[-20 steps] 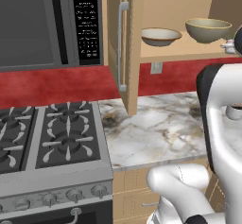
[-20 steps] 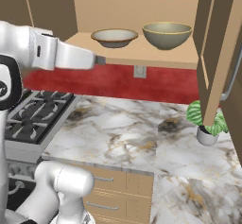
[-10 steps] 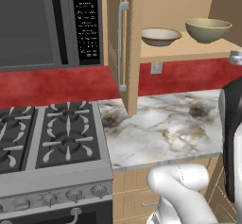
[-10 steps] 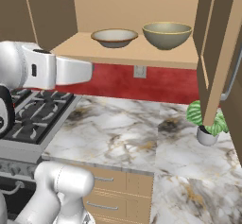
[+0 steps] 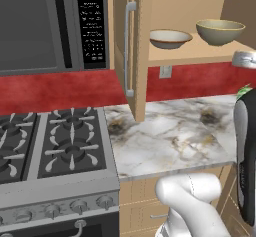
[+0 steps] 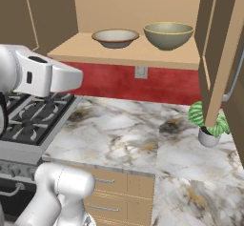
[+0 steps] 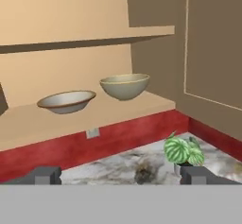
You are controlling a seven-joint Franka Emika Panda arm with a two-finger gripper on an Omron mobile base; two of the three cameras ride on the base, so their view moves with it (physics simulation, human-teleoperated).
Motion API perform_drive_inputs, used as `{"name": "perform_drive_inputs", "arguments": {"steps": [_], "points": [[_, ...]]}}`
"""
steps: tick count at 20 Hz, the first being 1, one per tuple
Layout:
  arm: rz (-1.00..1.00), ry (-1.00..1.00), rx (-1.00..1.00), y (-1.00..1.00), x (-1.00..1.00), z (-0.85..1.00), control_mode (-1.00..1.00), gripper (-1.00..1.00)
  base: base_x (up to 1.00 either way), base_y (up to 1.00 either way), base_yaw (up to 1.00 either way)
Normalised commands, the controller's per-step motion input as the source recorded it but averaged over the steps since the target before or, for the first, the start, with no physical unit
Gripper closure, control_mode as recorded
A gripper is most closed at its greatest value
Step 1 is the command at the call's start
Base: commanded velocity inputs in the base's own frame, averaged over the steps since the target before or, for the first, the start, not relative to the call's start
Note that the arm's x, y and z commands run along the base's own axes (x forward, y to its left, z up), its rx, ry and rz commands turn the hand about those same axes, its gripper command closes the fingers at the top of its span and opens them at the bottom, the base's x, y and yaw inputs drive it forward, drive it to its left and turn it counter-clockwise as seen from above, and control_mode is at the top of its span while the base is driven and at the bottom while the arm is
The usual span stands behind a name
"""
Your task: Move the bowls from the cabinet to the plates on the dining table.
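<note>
Two bowls stand on the lower shelf of the open cabinet (image 6: 133, 56). The wide shallow bowl (image 5: 170, 38) (image 6: 115, 37) (image 7: 66, 101) is cream inside with a tan rim. To its right stands the deeper olive-beige bowl (image 5: 220, 31) (image 6: 168, 34) (image 7: 125, 86). In the hand view my gripper (image 7: 120, 176) is open, with nothing between its fingertips (image 7: 45, 175). It faces the shelf from well back, at about the level of the bowls. The plates and the dining table are out of view.
The cabinet door (image 5: 136, 56) with its grey bar handle stands open left of the shelf, another door (image 6: 224, 63) to the right. A microwave (image 5: 50, 26) hangs over the stove (image 5: 55, 151). A small potted plant (image 6: 208, 125) (image 7: 183, 152) sits on the marble counter (image 5: 170, 136).
My arm has drawn back and dropped: it slid toward the right edge of the left base view and toward the left in the right base view. The bowls have not moved.
</note>
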Motion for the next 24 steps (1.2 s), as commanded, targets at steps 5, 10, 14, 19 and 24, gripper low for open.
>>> {"name": "perform_drive_inputs", "arguments": {"steps": [5, 10, 14, 19, 24], "points": [[0.02, 0.02, 0.34, 0.00, 0.00, 0.14, -1.00, -1.00, 0.00, 0.00, 0.00], [0.00, 0.06, 0.41, 0.00, 0.01, 0.18, -1.00, -1.00, 0.00, 0.00, 0.00], [0.00, 0.03, 0.41, 0.00, 0.08, 0.08, -1.00, -1.00, 0.00, 0.00, 0.00], [0.00, 0.00, 0.40, 0.00, 0.03, -0.06, -1.00, -1.00, 0.00, 0.00, 0.00], [0.00, 0.00, 0.27, 0.00, 0.00, -0.29, -1.00, -1.00, 0.00, 0.00, 0.00]]}}
